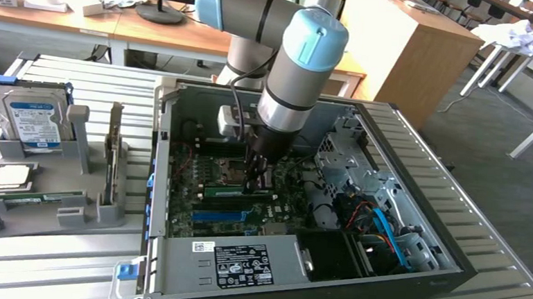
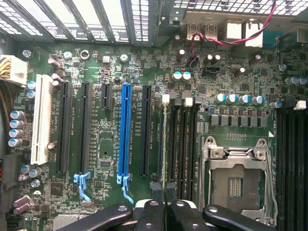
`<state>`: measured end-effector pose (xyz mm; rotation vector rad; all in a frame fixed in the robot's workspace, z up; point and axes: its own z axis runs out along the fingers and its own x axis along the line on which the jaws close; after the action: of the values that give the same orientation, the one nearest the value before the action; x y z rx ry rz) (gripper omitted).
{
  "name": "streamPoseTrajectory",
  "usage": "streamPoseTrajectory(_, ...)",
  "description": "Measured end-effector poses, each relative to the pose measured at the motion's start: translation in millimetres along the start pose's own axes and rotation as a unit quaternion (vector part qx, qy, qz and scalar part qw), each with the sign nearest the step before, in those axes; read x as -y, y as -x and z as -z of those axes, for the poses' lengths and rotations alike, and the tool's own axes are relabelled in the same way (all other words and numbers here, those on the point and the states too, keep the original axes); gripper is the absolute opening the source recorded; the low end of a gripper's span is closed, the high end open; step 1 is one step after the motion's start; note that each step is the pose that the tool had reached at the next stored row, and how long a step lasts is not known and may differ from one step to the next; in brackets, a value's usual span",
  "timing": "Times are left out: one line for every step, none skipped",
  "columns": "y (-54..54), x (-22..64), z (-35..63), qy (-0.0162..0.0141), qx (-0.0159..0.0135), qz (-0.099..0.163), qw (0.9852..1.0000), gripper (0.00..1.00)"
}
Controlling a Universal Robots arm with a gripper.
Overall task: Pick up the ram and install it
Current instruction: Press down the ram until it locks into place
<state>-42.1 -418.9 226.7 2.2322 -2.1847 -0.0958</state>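
The ram (image 2: pixel 165 144) is a thin green stick seen edge-on in the wrist view. It stands in the first of the dark memory slots, beside the empty CPU socket (image 2: pixel 238 178). My gripper (image 2: pixel 164 188) is over the middle part of it, its black fingers (image 2: pixel 157 192) shut on the stick's upper edge. In the exterior view my gripper (image 1: pixel 255 182) reaches straight down into the open computer case (image 1: pixel 429 222). The ram (image 1: pixel 230 188) shows there as a green strip on the motherboard (image 1: pixel 216 212), under the fingertips.
A grey holder (image 1: pixel 21 221) at the exterior view's left carries a silver hard drive (image 1: pixel 32 121), an upright grey card (image 1: pixel 113 154), a chip and another green stick (image 1: pixel 46 197). Inside the case are a blue expansion slot (image 2: pixel 126 130), a drive cage and cables.
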Motion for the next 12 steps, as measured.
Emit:
streamPoseTrajectory(-0.2, 0.0, 0.0, 0.0000, -0.0001, 0.000, 1.0000, 0.12)
streamPoseTrajectory(-0.3, 0.0, 0.0, -0.0001, -0.0002, -0.001, 1.0000, 0.12)
streamPoseTrajectory(-0.5, 0.0, 0.0, -0.0001, -0.0002, -0.001, 1.0000, 0.12)
streamPoseTrajectory(-0.7, 0.0, 0.1, -0.0001, -0.0002, -0.002, 1.0000, 0.12)
streamPoseTrajectory(-1.0, 0.0, 0.1, -0.0001, -0.0002, -0.002, 1.0000, 0.12)
streamPoseTrajectory(-1.2, 0.0, 0.1, -0.0001, -0.0002, -0.003, 1.0000, 0.12)
streamPoseTrajectory(-1.4, 0.0, 0.1, -0.0001, -0.0001, -0.004, 1.0000, 0.12)
streamPoseTrajectory(-1.7, 0.0, 0.1, -0.0002, -0.0001, -0.004, 1.0000, 0.12)
streamPoseTrajectory(-1.9, 0.0, 0.1, -0.0001, -0.0001, -0.004, 1.0000, 0.12)
streamPoseTrajectory(-2.1, 0.0, 0.1, -0.0002, -0.0001, -0.005, 1.0000, 0.12)
streamPoseTrajectory(-2.2, 0.0, 0.1, -0.0001, -0.0001, -0.005, 1.0000, 0.12)
streamPoseTrajectory(-2.3, 0.0, 0.1, -0.0002, -0.0001, -0.006, 1.0000, 0.12)
